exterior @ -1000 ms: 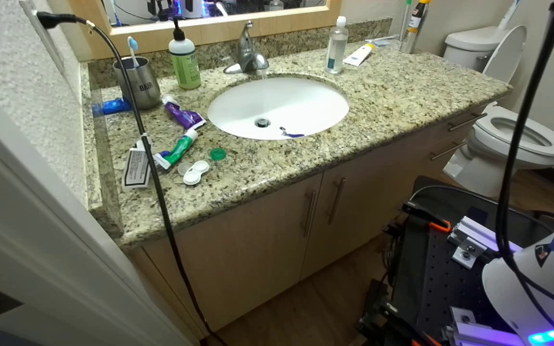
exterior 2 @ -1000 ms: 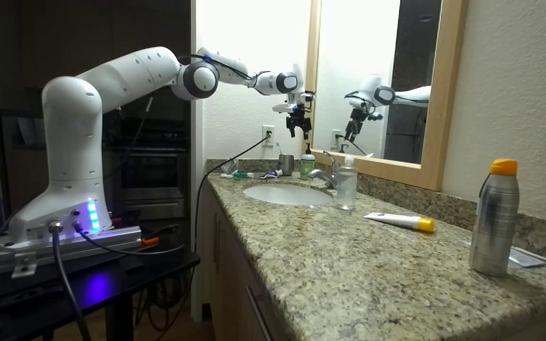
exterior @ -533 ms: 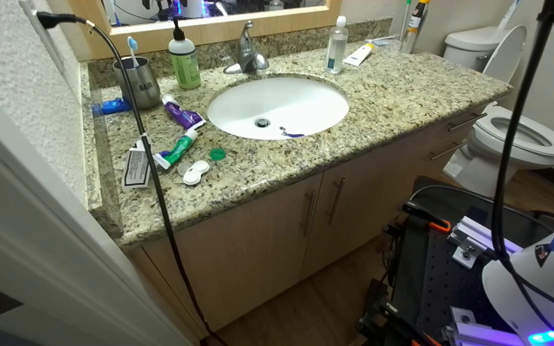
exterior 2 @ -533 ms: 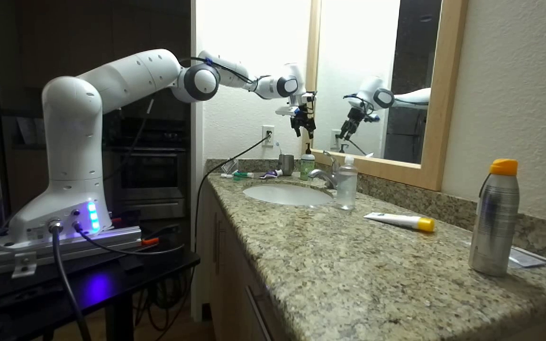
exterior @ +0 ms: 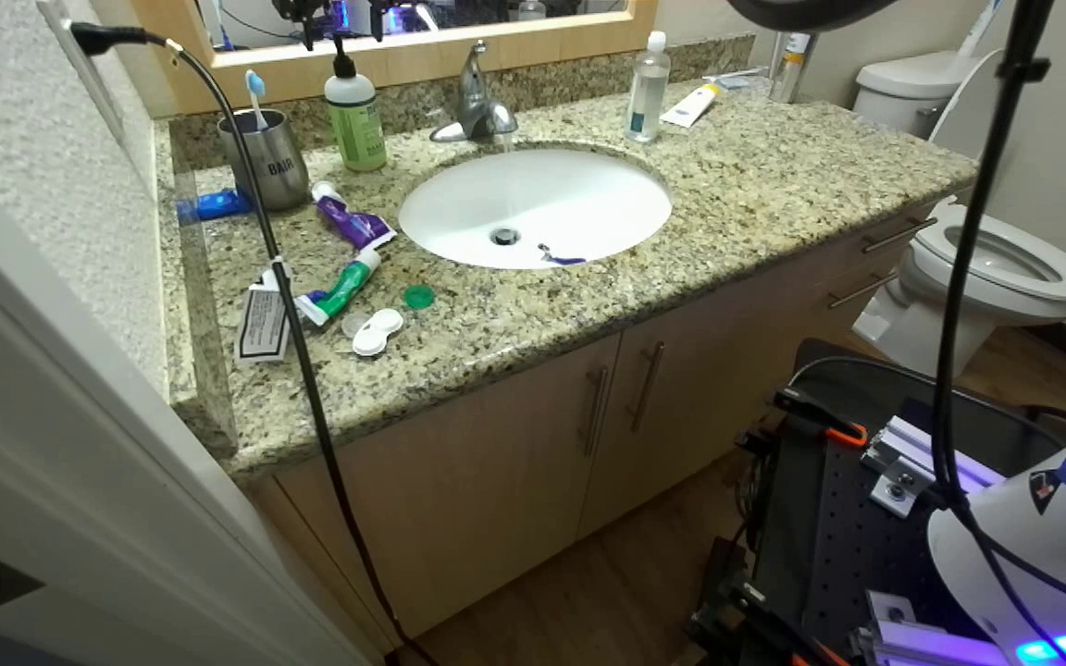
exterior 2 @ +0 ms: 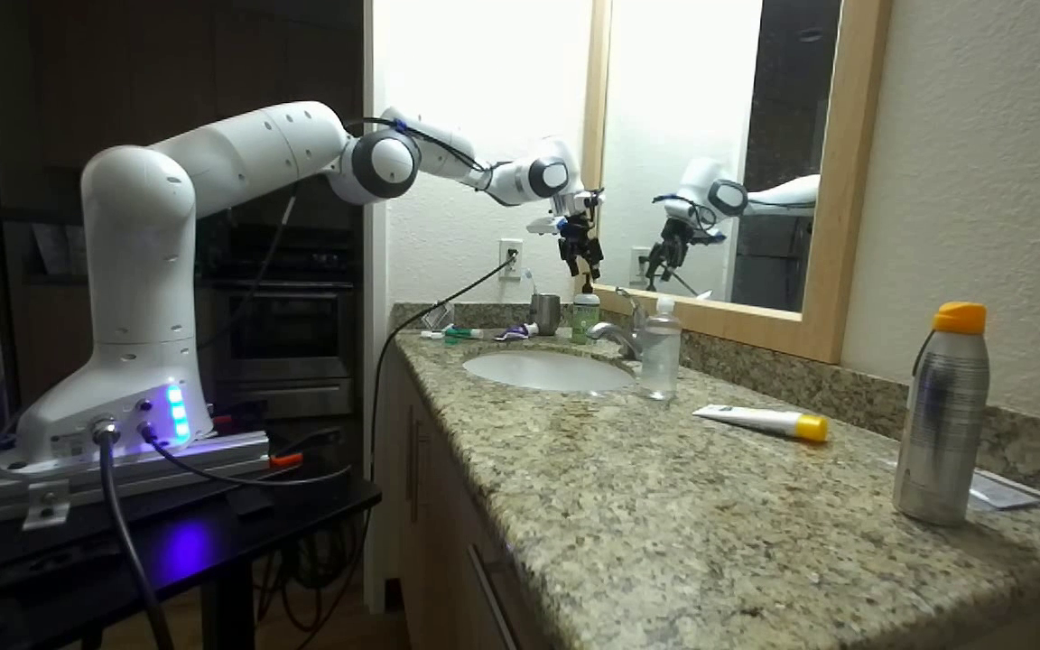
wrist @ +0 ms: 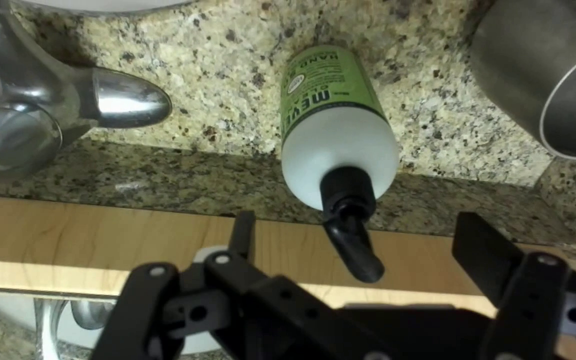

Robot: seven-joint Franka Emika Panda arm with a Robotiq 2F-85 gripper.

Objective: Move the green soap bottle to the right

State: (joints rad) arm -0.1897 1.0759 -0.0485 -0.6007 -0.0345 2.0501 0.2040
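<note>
Speckled granite forms the worktop (exterior: 774, 166), under a wooden mirror frame (exterior: 542, 42). In an exterior view the green soap bottle (exterior: 356, 129) stands upright close to the backsplash (exterior: 570, 83), between the metal cup (exterior: 278, 176) and the faucet (exterior: 475, 111). In an exterior view the end effector (exterior 2: 586, 271) hangs at the bottle's top, so the coming move is probably down along that vertical axis; probably to the arm's right, the worktop has open room beside the clear bottle (exterior 2: 661, 361) and the white tube (exterior 2: 746, 418). In the wrist view the fingers (wrist: 242, 235) stand wide apart, gripping nothing, one to each side of the pump (wrist: 350, 232); gaps separate the bottle from cup and faucet.
</note>
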